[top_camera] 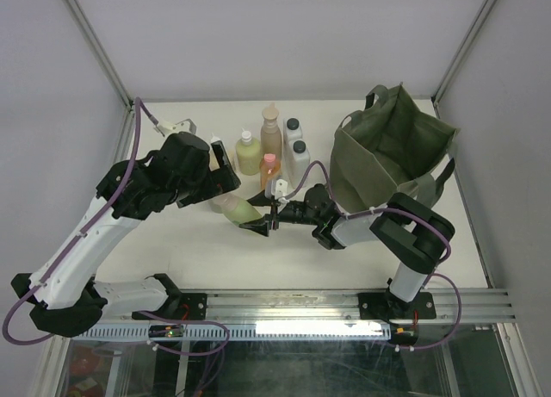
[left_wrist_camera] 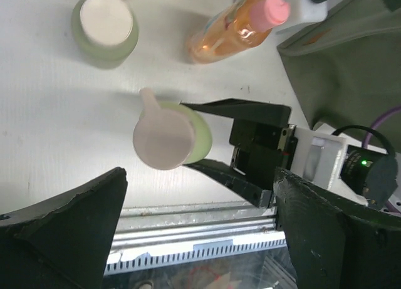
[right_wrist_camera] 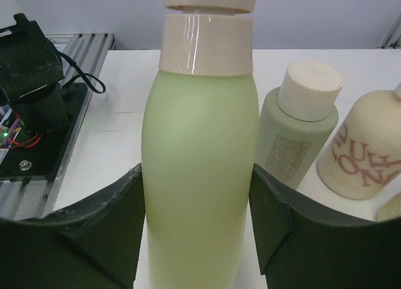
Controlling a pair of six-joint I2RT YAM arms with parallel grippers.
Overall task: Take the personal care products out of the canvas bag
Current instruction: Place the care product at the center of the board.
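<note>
R gripper (top_camera: 258, 214) pinches green bottle (top_camera: 239, 210) mid-body near worktop (top_camera: 172, 242) centre, left of bag (top_camera: 387, 151). L gripper (top_camera: 222, 169) spread wide just above it. Risk: tall pump bottle tips on release, or L gripper knocks it into bottles (top_camera: 271, 147) behind.

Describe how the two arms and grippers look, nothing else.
The left arm and right arm have white links, black joints and looping purple cables. The left gripper and right gripper each carry two black wedge-shaped fingers; a white camera block sits behind the right one.
</note>
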